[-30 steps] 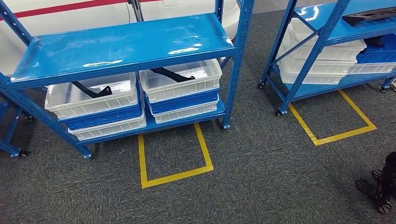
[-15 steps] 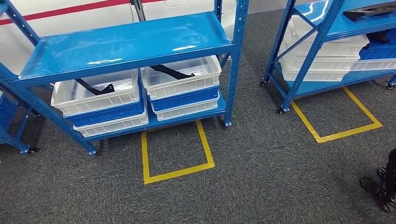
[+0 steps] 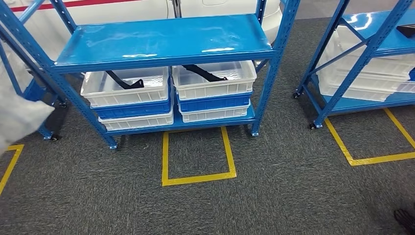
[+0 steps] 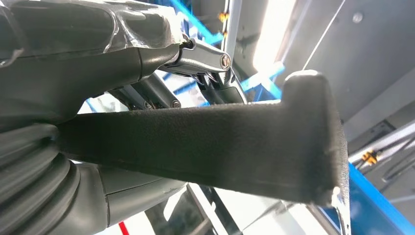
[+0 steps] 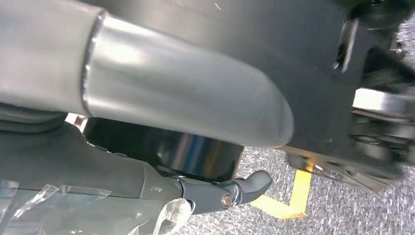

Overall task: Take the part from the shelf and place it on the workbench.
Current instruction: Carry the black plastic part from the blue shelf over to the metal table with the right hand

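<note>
- Left hand (image 4: pixel 88 98) clamped on a black L-shaped part (image 4: pixel 235 147), fingers (image 4: pixel 205 58) curled over its long bar.
- Right hand (image 5: pixel 161 112) near grey carpet and yellow floor tape (image 5: pixel 288 196); fingers' state impossible to tell.
- Ahead, blue shelf (image 3: pixel 166 39) carrying white bins (image 3: pixel 215 78), each with a black bracket (image 3: pixel 205 72).
</note>
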Robot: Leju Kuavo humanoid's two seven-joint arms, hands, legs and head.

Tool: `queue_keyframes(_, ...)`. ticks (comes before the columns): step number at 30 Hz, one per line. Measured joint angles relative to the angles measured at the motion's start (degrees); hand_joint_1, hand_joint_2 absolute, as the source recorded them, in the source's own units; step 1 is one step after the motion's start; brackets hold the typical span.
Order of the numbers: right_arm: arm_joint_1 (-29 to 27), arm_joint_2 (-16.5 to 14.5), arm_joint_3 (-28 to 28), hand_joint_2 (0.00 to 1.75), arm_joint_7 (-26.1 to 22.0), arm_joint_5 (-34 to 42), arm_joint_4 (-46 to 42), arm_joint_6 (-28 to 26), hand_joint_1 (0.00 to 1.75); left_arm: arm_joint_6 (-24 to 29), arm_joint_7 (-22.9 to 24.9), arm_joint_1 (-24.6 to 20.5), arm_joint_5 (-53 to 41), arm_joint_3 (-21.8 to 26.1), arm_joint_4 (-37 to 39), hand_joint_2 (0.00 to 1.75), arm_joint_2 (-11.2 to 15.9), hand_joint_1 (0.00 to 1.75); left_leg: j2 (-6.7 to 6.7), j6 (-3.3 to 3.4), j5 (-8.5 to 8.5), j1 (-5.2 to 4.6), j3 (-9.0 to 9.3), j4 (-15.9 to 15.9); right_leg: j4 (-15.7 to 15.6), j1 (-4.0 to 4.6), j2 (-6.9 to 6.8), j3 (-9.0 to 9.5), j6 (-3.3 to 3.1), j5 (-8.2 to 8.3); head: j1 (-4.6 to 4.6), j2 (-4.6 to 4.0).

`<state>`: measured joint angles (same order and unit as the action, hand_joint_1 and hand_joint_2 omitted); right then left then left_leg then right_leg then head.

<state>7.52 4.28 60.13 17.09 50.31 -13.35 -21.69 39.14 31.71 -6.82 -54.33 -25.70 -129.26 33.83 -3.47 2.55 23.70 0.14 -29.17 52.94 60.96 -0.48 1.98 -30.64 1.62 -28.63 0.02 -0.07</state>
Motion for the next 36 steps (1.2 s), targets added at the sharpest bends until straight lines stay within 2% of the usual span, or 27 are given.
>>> queue_keyframes(1, -0.1, 0.0, 0.0, 0.00, 0.0, 0.0, 0.0, 0.0, 0.00, -0.1, 0.1, 0.0, -0.3, 0.0, 0.0, 1.75, 0.0, 1.75, -0.58, -0.21, 0.05, -0.04, -0.41, 0.4, -3.2, -0.23, 1.33, 1.24, -0.02, 1.10, -0.02, 0.00)
queue_keyframes(2, -0.2, 0.0, 0.0, 0.00, 0.0, 0.0, 0.0, 0.1, 0.00, -0.2, 0.1, -0.1, -0.5, 0.0, 0.0, 1.75, 0.0, 1.75, -1.14, -0.52, 0.01, -0.06, -0.93, 0.8, -5.0, -0.33, 2.36, 1.80, -0.05, 1.49, -0.04, 0.00)
queue_keyframes(3, -0.2, 0.0, 0.0, 0.00, 0.0, 0.0, 0.0, 0.1, 0.00, -0.4, 0.2, -0.1, -0.7, 0.0, 0.0, 1.75, 0.0, 1.75, -1.72, -0.87, -0.14, -0.01, -1.44, 1.0, -5.4, -0.29, 2.70, 1.79, -0.14, 1.27, -0.07, 0.00)
queue_keyframes(5, -0.1, -0.2, 0.0, 0.00, 0.0, 0.0, 0.0, 0.3, 0.00, -0.5, 0.7, 0.1, -1.0, 0.0, 0.0, 1.75, 0.2, 1.75, -2.63, -1.55, -0.36, 0.27, -2.18, 1.3, -5.6, -0.24, 1.41, 1.56, -0.61, 1.42, -0.11, 0.00)
queue_keyframes(7, -0.1, -0.3, 0.0, 0.00, 0.0, 0.0, 0.0, 0.6, 0.00, -0.2, 1.0, 0.2, -1.2, 0.0, 0.0, 1.75, 0.4, 1.75, -1.05, -2.20, 1.26, 0.29, -3.58, 3.9, -5.8, -0.43, -0.08, 1.52, -1.18, 1.68, -0.32, 0.00)
queue_keyframes(9, -0.2, -0.2, 0.0, 0.00, 0.0, 0.0, 0.0, 0.6, 0.00, 0.0, 1.1, 0.2, -1.1, 0.0, 0.0, 1.75, 0.5, 1.75, 1.66, -2.89, 5.06, 0.30, -7.01, 11.4, -5.8, -0.44, -1.53, 1.45, -1.44, 1.73, -0.53, 0.00)
queue_keyframes(10, -0.2, -0.2, 0.0, 0.00, 0.0, 0.1, 0.0, 0.6, 0.00, 0.0, 1.1, 0.2, -1.1, 0.0, 0.0, 1.75, 0.5, 1.75, 2.30, -3.15, 6.73, 0.40, -8.96, 15.6, -5.8, -0.40, -2.30, 1.40, -1.49, 1.72, -0.54, 0.00)
queue_keyframes(11, -0.3, -0.2, 0.0, 0.00, 0.0, 0.1, 0.0, 0.7, 0.00, 0.0, 1.1, 0.2, -1.1, 0.0, 0.0, 1.75, 0.5, 1.75, 2.57, -3.29, 7.52, 0.48, -10.26, 18.4, -5.8, -0.36, -3.03, 1.39, -1.50, 1.70, -0.56, 0.00)
queue_keyframes(12, -0.3, -0.2, 0.0, 0.00, 0.0, 0.1, 0.0, 0.7, 0.00, 0.0, 1.2, 0.3, -1.0, 0.0, 0.0, 1.75, 0.5, 1.75, 2.71, -3.33, 7.23, 0.53, -10.46, 19.0, -5.8, -0.35, -3.74, 1.41, -1.51, 1.66, -0.56, 0.00)
queue_keyframes(13, -0.3, -0.2, 0.0, 0.00, 0.0, 0.1, 0.0, 0.7, 0.00, 0.1, 1.2, 0.3, -0.9, 0.0, 0.0, 1.75, 0.6, 1.75, 2.93, -3.29, 5.90, 0.55, -9.42, 17.1, -5.8, -0.34, -4.38, 1.47, -1.49, 1.63, -0.57, 0.00)
queue_keyframes(14, -0.2, -0.2, 0.0, 0.00, 0.0, 0.1, 0.0, 0.6, 0.00, 0.1, 1.2, 0.2, -0.6, 0.0, 0.0, 1.75, 0.6, 1.75, 3.52, -3.15, 3.93, 0.50, -7.30, 13.0, -5.8, -0.33, -4.96, 1.58, -1.45, 1.58, -0.57, 0.00)
queue_keyframes(16, -0.1, -0.2, 0.0, 0.00, 0.0, 0.1, 0.0, 0.6, 0.00, 0.2, 1.2, 0.2, 0.0, 0.1, 0.0, 1.75, 0.8, 1.75, 5.62, -2.57, 0.85, 0.08, -2.92, 4.3, -5.8, -0.10, -5.92, 1.79, -1.19, 1.40, -0.56, 0.00)
queue_keyframes(17, -0.1, -0.2, 0.0, 0.00, 0.0, 0.1, 0.0, 0.6, 0.00, 0.2, 1.2, 0.1, 0.3, 0.2, 0.0, 1.75, 0.9, 1.75, 6.30, -2.22, 0.20, -0.18, -1.78, 1.8, -5.8, 0.03, -6.36, 1.86, -1.00, 1.30, -0.56, 0.00)
queue_keyframes(18, -0.1, -0.2, 0.0, 0.00, 0.0, 0.1, 0.0, 0.6, 0.00, 0.2, 1.2, 0.1, 0.4, 0.2, 0.0, 1.75, 1.0, 1.75, 6.46, -1.93, 0.12, -0.42, -1.50, 0.9, -5.8, 0.16, -6.78, 1.91, -0.80, 1.21, -0.55, 0.00)
queue_keyframes(20, 0.0, -0.2, 0.0, 0.00, 0.0, 0.1, 0.0, 0.5, 0.00, 0.2, 1.2, 0.1, 0.5, 0.3, 0.0, 1.75, 1.1, 1.75, 5.31, -1.36, -0.14, -0.37, -1.69, 0.8, -5.9, 0.23, -7.55, 2.06, -0.29, 1.01, -0.54, 0.00)
queue_keyframes(22, 0.1, -0.1, 0.0, 0.00, 0.0, 0.2, 0.0, 0.1, 0.00, 0.1, 1.0, -0.3, 0.6, 0.4, 0.0, 1.75, 1.3, 1.75, 4.24, -0.71, -0.59, -0.01, -1.62, 0.4, -4.1, 0.21, -6.04, 1.52, 0.27, -0.49, -0.45, 0.00)
queue_keyframes(24, 0.1, -0.1, 0.0, 0.00, -0.2, 0.2, 0.0, -0.3, 0.00, -0.4, 0.8, -0.8, 0.9, 0.3, 0.0, 1.75, 1.4, 1.75, 3.29, -0.24, -0.86, 0.15, -1.63, 0.3, 2.4, 0.15, -3.29, -1.29, 0.51, -4.18, -0.33, 0.00)
queue_keyframes(25, 0.0, -0.1, 0.0, 0.00, -0.3, 0.2, 0.0, -0.4, 0.00, -0.7, 0.8, -1.0, 1.2, 0.2, 0.0, 1.75, 1.4, 1.75, 2.78, -0.10, -0.90, 0.12, -1.70, 0.3, 6.6, 0.14, -2.57, -3.25, 0.52, -6.07, -0.31, 0.00)
queue_keyframes(26, 0.0, 0.0, 0.0, 0.00, -0.4, 0.0, 0.0, -0.4, 0.00, -1.1, 0.8, -1.1, 1.4, 0.0, 0.0, 1.75, 1.3, 1.75, 2.17, -0.08, -0.92, 0.08, -1.72, 0.3, 10.0, 0.14, -2.27, -4.82, 0.56, -7.14, -0.30, 0.00)
queue_keyframes(27, 0.0, 0.0, 0.0, 0.00, -0.4, -0.2, 0.0, -0.2, 0.00, -1.4, 0.8, -1.2, 1.5, -0.1, 0.0, 1.75, 1.3, 1.75, 1.50, -0.08, -0.94, 0.07, -1.71, 0.3, 11.4, 0.11, -2.16, -5.52, 0.59, -7.07, -0.30, 0.00)
queue_keyframes(28, 0.0, 0.0, 0.0, 0.00, -0.4, -0.5, 0.0, -0.1, 0.00, -1.5, 0.8, -1.3, 1.4, -0.2, 0.0, 1.75, 1.3, 1.75, 0.76, -0.09, -0.93, 0.10, -1.66, 0.4, 10.4, 0.05, -2.05, -5.07, 0.63, -5.79, -0.30, 0.00)
queue_keyframes(29, 0.0, 0.1, 0.1, 0.00, -0.4, -0.8, 0.0, 0.1, 0.00, -1.7, 0.9, -1.2, 1.1, -0.3, 0.0, 1.75, 1.3, 1.75, -0.02, -0.18, -0.88, 0.18, -1.61, 0.6, 7.2, -0.09, -1.63, -3.62, 0.68, -3.60, -0.30, 0.00)
queue_keyframes(31, -0.2, 0.3, 0.2, 0.00, -0.4, -1.4, 0.0, 0.5, 0.00, -1.9, 1.2, -1.1, 0.4, -0.4, 0.0, 1.75, 1.3, 1.75, -1.49, -0.61, -0.62, 0.25, -1.93, 1.3, -0.8, -0.61, 0.83, -0.15, 0.83, 0.06, -0.29, 0.00)
queue_keyframes(32, -0.4, 0.3, 0.4, 0.00, -0.5, -1.7, 0.0, 0.7, 0.00, -2.1, 1.4, -0.9, 0.2, -0.4, 0.0, 1.75, 1.3, 1.75, -2.18, -0.94, -0.55, 0.27, -2.32, 1.7, -3.2, -0.75, 1.92, 0.82, 0.81, 0.88, -0.30, 0.00)
queue_keyframes(33, -0.4, 0.4, 0.5, 0.00, -0.5, -1.8, 0.0, 0.8, 0.00, -2.2, 1.7, -0.8, 0.0, -0.4, 0.0, 1.75, 1.4, 1.75, -2.81, -1.28, -0.56, 0.30, -2.72, 2.0, -4.2, -0.75, 2.55, 1.17, 0.69, 0.94, -0.32, 0.00)
queue_keyframes(35, -0.4, 0.4, 0.9, 0.00, -0.5, -2.1, 0.0, 1.0, 0.00, -2.4, 1.9, -0.3, 0.0, -0.3, 0.0, 1.75, 1.4, 1.75, -4.11, -1.87, -0.85, 0.53, -3.31, 2.1, -4.3, -0.58, 1.53, 1.07, 0.13, 0.91, -0.35, 0.00)
queue_keyframes(36, -0.3, 0.5, 1.1, 0.00, -0.5, -2.2, 0.0, 1.0, 0.00, -2.6, 2.0, -0.1, 0.0, -0.3, 0.0, 1.75, 1.5, 1.75, -3.78, -2.10, -0.69, 0.54, -3.56, 2.4, -4.4, -0.63, 0.78, 1.11, -0.18, 0.98, -0.41, 0.00)
